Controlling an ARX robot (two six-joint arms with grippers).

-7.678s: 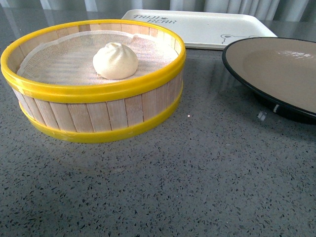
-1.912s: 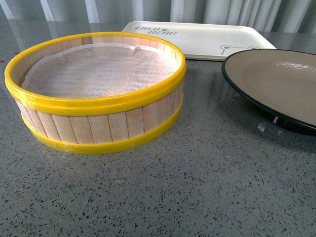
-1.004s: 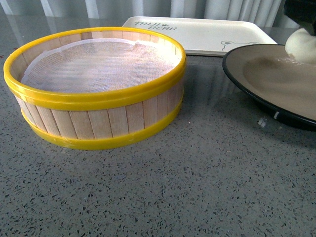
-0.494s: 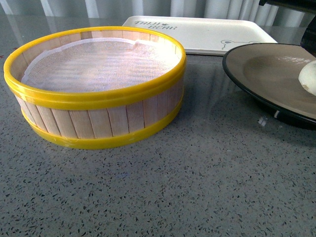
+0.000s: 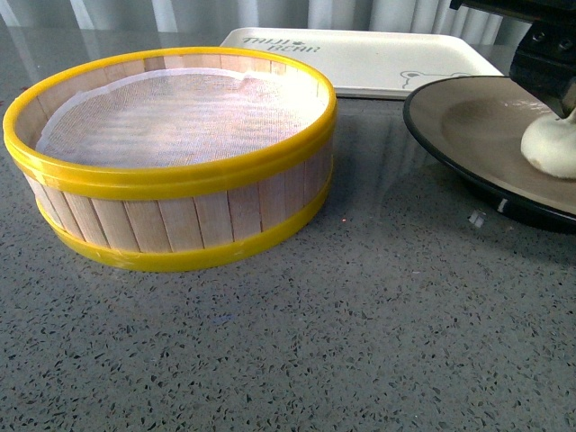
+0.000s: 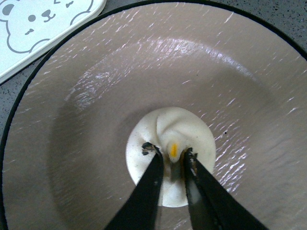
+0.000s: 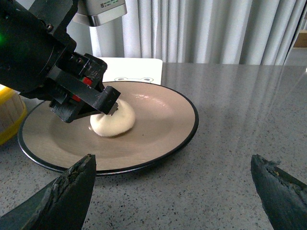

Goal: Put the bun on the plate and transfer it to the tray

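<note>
The white pleated bun (image 6: 169, 125) rests on the beige inside of the black-rimmed plate (image 6: 144, 62), a little off its centre. My left gripper (image 6: 169, 152) is shut on the bun's twisted top from above. In the front view the bun (image 5: 551, 144) lies at the right edge on the plate (image 5: 468, 121), under the left gripper (image 5: 567, 110). The off-white tray (image 5: 360, 54) with the bear drawing lies just behind the plate. My right gripper (image 7: 171, 160) stands open and empty beside the plate (image 7: 158, 139), facing the bun (image 7: 115, 123) and the left gripper (image 7: 111, 108).
A yellow-rimmed wooden steamer basket (image 5: 180, 175) with a white cloth liner stands left of the plate, nothing on the cloth. Grey speckled tabletop (image 5: 342, 342) stretches in front. Curtains hang behind the table.
The bun was in the steamer basket at first. My left gripper has since carried it to the right and come down with it onto the plate.
</note>
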